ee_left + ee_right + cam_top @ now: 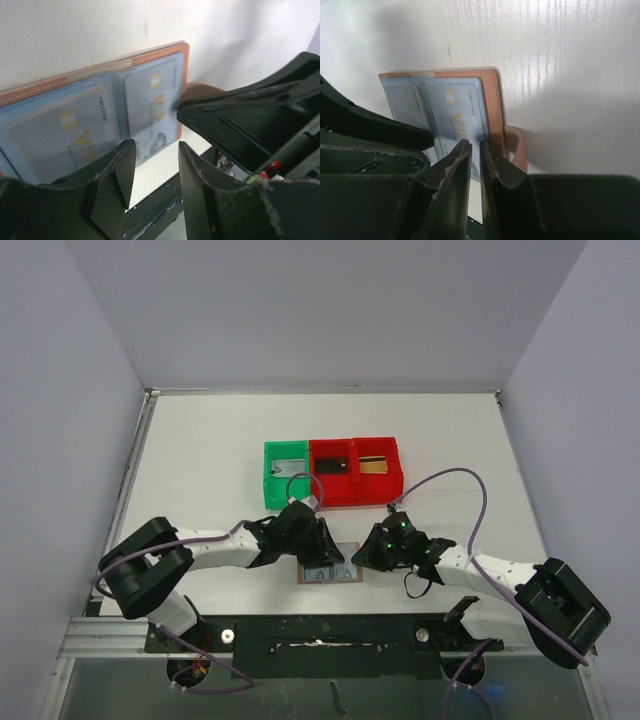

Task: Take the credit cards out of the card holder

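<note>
The flat brown leather-like bifold card holder [335, 570] lies open at lower centre of the top view, long axis left-right, between both claws. The left gripper [155, 150] hangs parted and empty. The right gripper [476, 145], jaws narrow, meets the right-hand pale VIP card [457, 117] at its near edge, perhaps nipping it.

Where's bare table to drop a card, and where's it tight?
Free: the strip left of the green bin to the table edge, and the band behind the bins to the back wall. Right of the red bins is bare too, but a cable arcs over it. Tight: around the card holder, with the left tool and right tool crowding its edges.
</note>
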### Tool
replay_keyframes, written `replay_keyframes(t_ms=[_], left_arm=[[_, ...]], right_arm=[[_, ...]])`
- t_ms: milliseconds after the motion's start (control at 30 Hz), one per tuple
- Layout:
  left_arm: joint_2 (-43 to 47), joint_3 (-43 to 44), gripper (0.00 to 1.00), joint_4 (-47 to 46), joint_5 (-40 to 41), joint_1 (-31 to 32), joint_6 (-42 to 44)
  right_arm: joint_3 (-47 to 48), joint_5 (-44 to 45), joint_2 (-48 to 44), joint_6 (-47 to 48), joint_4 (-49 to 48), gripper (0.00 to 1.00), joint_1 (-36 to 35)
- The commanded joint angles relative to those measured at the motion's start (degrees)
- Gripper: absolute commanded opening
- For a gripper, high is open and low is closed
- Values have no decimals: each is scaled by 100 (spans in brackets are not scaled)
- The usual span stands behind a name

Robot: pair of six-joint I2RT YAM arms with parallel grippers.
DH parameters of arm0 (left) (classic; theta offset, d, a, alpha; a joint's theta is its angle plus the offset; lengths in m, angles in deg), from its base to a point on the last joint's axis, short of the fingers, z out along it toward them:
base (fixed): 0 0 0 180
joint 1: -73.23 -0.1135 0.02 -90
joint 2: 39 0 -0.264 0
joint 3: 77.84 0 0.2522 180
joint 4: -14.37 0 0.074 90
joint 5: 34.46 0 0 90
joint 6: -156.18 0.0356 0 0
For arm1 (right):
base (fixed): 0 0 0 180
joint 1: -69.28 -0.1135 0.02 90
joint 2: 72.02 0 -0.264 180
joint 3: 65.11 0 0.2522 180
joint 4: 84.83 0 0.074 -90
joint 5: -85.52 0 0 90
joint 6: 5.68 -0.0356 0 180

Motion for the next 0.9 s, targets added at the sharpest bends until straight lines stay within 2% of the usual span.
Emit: replay_keyframes(t_ms=[0, 433, 867], left_arm=[[-315, 61, 38, -266, 128, 93, -342], [-638, 744, 38, 1768, 1346, 382, -307], [-550, 940, 38, 2100, 1639, 467, -256]], right_arm=[[-115, -84, 72, -15, -363, 15, 10], [-405, -60, 49, -212, -435, 13, 19], [-421, -142, 116, -170, -531, 10, 19]])
